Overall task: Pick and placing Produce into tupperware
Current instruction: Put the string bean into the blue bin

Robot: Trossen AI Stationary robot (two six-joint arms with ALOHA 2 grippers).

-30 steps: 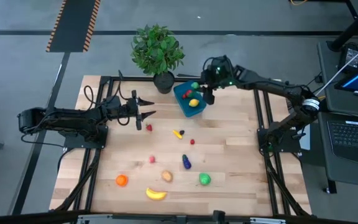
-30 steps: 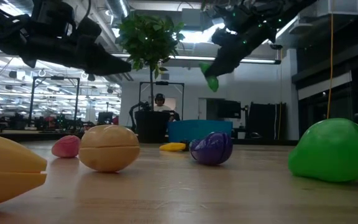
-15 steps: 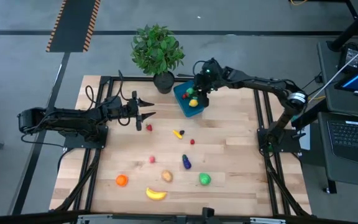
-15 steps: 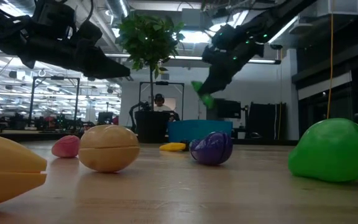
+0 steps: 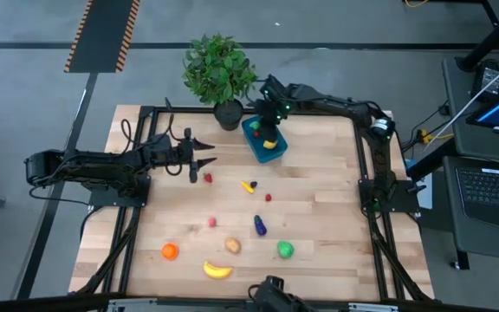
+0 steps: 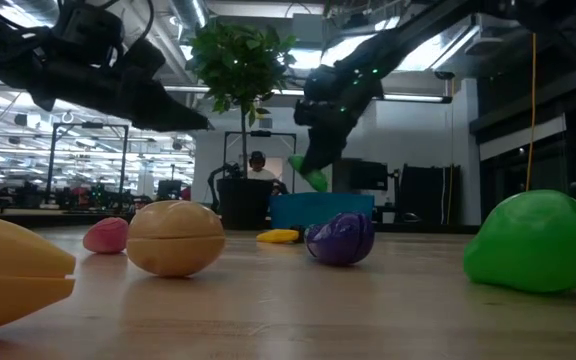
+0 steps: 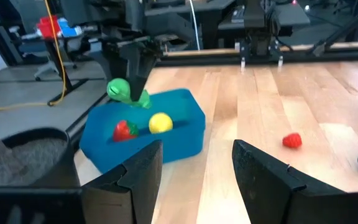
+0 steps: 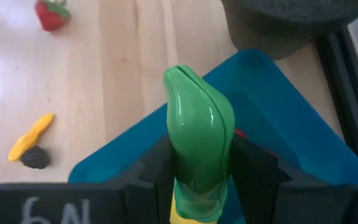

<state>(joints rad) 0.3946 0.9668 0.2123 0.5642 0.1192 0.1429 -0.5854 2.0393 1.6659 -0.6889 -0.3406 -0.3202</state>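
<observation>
The blue tupperware [image 5: 264, 143] stands open at the table's far side, next to the plant pot. A red strawberry [image 7: 124, 129] and a yellow lemon [image 7: 160, 122] lie in it. Just above it my right gripper [image 5: 271, 123] is shut on a green piece of produce [image 8: 197, 127], which hangs over the container [image 7: 166, 134]. At the table's left, my left gripper [image 7: 194, 180] stays open and level, pointing at the tupperware with nothing between its fingers. Other produce lies loose on the wood. My right gripper pinches the green piece by its narrower part [image 8: 199, 171] between its two fingers [image 8: 253, 165]. The thicker end juts out past the fingertips. The fingers slant down from the table's right. The piece [image 6: 313, 178] hangs clear above the tupperware.
A leafy potted plant [image 5: 220, 74] stands at the far edge, just left of the tupperware. On the near half lie a banana [image 5: 217, 270], an orange [image 5: 170, 251], a potato [image 5: 232, 246], a green apple [image 5: 285, 250], an eggplant [image 5: 259, 226] and small red pieces.
My right gripper has carried the green piece toward the table's left and downward, tipping more steeply. It now hangs over the tupperware, still shut on the piece. My left gripper has stayed in place.
</observation>
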